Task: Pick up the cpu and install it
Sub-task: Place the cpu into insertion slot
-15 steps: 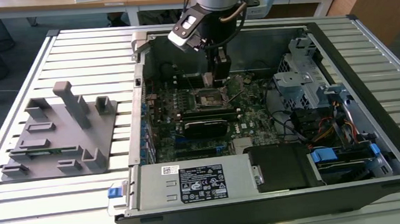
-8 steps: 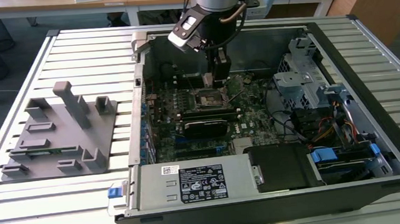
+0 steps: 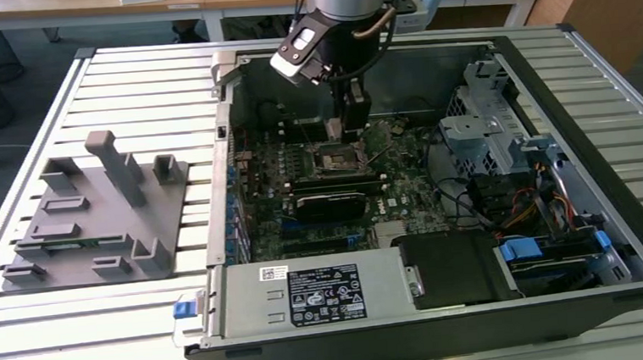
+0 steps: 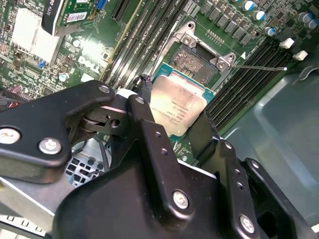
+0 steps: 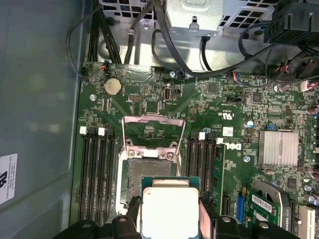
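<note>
I have the gripper (image 3: 347,130) inside the open case (image 3: 424,343), fingers (image 5: 133,211) clamped on opposite edges of the cpu (image 5: 169,206). It lies flat between them (metal lid up), just above and beside the open socket (image 5: 152,172), not yet seated.

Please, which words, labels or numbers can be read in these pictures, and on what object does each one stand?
None can be read with certainty.
cpu, held in the hand: fine print, too small.
Black label on the power supply: blurred.
White sticker beside it: blurred.
Motherboard markings: too small.
Case sticker: cut off, unreadable.
</note>
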You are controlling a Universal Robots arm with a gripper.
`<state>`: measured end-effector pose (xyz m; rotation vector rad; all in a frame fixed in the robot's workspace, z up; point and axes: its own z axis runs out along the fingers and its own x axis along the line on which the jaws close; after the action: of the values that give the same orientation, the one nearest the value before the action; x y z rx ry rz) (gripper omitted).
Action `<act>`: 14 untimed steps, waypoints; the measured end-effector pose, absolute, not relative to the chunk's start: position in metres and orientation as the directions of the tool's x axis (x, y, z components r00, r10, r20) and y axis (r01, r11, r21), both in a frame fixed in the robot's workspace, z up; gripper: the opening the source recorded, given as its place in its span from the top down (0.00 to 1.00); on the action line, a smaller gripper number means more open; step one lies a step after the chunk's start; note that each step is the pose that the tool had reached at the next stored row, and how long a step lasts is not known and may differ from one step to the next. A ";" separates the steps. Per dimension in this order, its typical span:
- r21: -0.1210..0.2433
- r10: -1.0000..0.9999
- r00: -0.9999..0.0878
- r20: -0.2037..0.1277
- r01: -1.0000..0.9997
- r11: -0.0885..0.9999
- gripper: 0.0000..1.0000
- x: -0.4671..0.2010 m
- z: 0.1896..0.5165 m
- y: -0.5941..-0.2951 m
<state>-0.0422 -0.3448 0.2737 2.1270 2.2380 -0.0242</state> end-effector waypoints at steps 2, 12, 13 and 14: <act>0.026 0.998 -0.049 -0.050 0.998 0.050 0.46 -0.042 0.273 -0.345; 0.026 0.998 -0.033 -0.050 0.999 0.034 0.46 -0.042 0.265 -0.341; 0.026 0.998 -0.033 -0.050 0.999 0.035 0.46 -0.042 0.264 -0.341; 0.026 0.998 -0.033 -0.050 0.999 0.035 0.46 -0.042 0.263 -0.341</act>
<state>-0.0422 -0.3413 0.2634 2.1458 2.2202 -0.0249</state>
